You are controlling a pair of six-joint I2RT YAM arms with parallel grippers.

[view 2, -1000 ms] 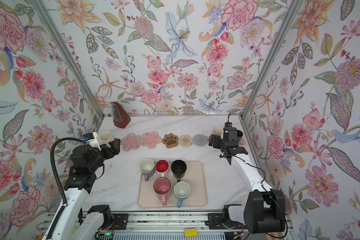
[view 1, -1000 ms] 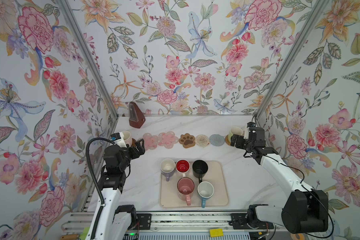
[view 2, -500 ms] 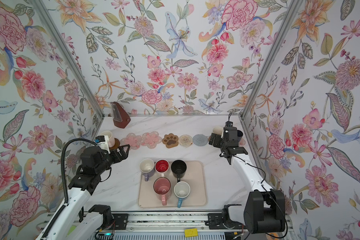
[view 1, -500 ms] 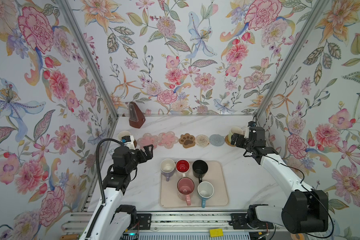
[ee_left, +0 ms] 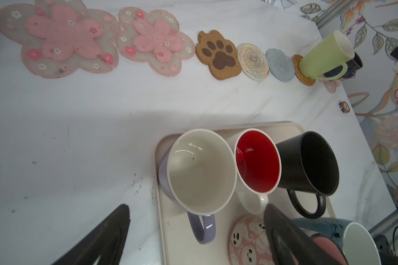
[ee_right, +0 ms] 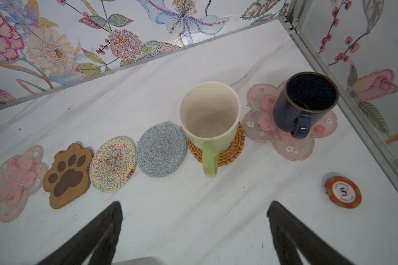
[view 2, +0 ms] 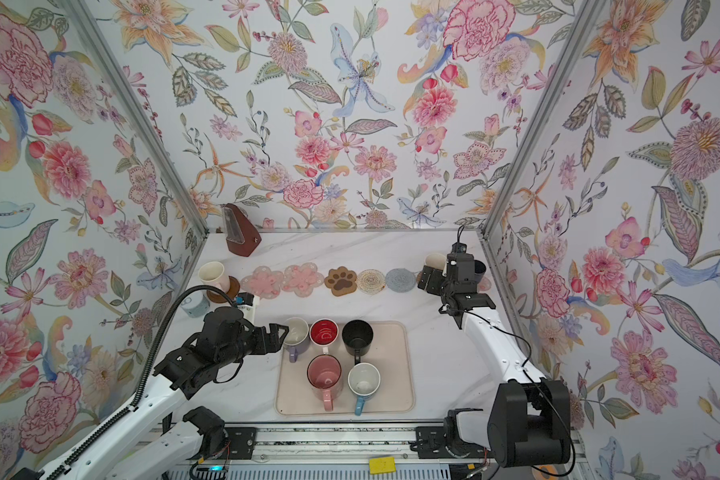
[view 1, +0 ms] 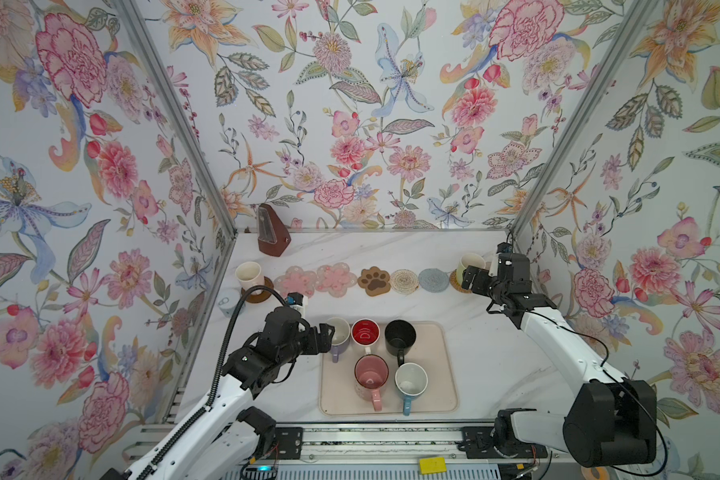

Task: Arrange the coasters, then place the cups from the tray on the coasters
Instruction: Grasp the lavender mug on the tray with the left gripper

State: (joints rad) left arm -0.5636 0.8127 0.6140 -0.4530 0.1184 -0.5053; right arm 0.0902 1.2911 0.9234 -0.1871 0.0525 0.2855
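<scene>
While the left fingers (ee_left: 106, 234) spread wide, empty, beside the lavender ceramic mug (ee_left: 200, 172) on the beige tray (ee_left: 170, 241), the right fingers (ee_right: 99, 231) gape empty near the light-green mug (ee_right: 209, 119).

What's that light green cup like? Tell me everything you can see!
The light green mug is tall and smooth, ceramic by its look, pale green outside and cream inside, with one looped handle. It is empty and stands upright on the tan rattan coaster, between the grey woven coaster and the small navy mug. Only the rattan coaster seems to touch it.
</scene>
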